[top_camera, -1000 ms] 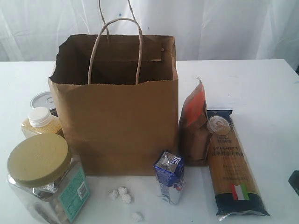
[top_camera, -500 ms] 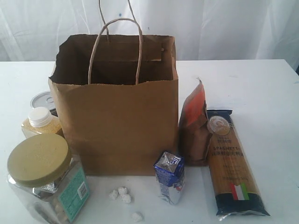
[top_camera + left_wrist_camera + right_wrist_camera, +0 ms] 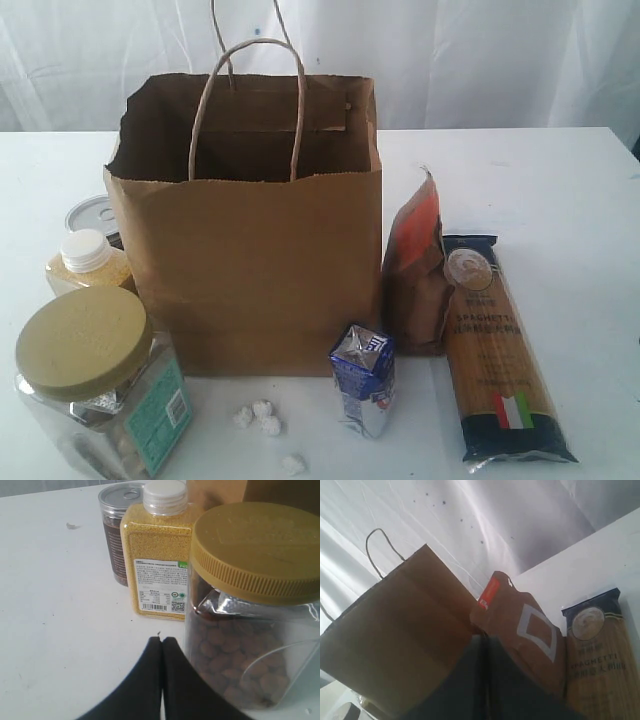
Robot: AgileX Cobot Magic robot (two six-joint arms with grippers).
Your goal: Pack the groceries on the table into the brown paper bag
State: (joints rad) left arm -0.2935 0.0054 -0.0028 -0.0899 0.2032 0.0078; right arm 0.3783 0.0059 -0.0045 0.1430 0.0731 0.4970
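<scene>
My left gripper (image 3: 161, 640) is pinched closed, empty, just beside the jar (image 3: 250, 605), which stands at the front left corner of the bag (image 3: 250, 270). My right gripper (image 3: 486, 637), also closed and empty, faces the pouch (image 3: 520, 610) right of the bag. Nothing is packed yet, and I judge the left arm nearest the jar

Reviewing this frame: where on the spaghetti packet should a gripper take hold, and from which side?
Probably from straight above, jaws across the narrow width of the spaghetti packet near its middle. It lies flat on the table, so only its top is open, and the brown-orange pouch stands close beside its far half.
</scene>
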